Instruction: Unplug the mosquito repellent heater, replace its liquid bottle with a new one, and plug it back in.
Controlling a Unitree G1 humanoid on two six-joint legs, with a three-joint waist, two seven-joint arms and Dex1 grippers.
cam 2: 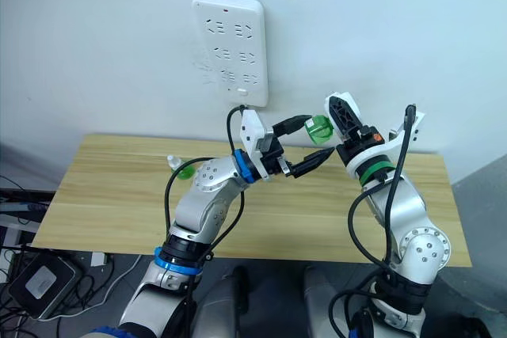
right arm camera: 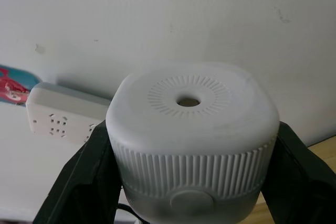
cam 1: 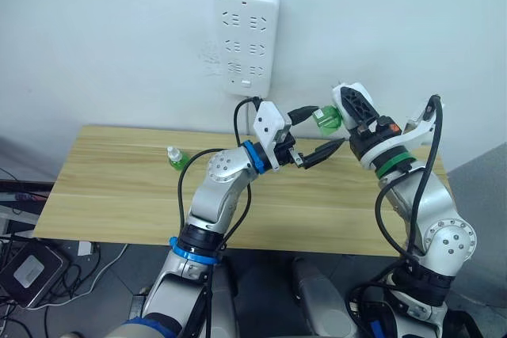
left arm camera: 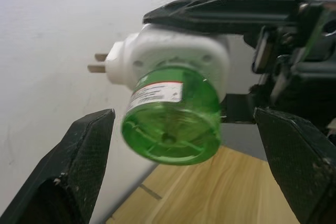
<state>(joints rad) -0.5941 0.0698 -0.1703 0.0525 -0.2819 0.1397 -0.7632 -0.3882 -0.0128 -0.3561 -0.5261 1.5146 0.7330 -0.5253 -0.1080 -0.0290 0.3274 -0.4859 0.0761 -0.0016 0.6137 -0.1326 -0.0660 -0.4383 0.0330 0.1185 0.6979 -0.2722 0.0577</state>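
The right gripper (right arm camera: 189,182) is clenched on the mosquito repellent heater (right arm camera: 191,140), one black finger (right arm camera: 79,182) pressed to each ribbed side, holding it up in the air above the wooden table (cam 1: 119,195) near the wall. The heater's domed white face with its centre hole looks back along the fingers, its two prongs (left arm camera: 98,62) stick out sideways, and a green liquid bottle (left arm camera: 170,116) is screwed in, its round base turned toward the other arm. The left gripper (cam 1: 317,134) sits just beside that bottle with its fingers (left arm camera: 79,166) spread wide to either side of it, not touching. Farther off, a second small green bottle (cam 1: 176,157) stands on the table toward the robot's left. A long white power strip (cam 1: 244,37) hangs on the wall above, its sockets free.
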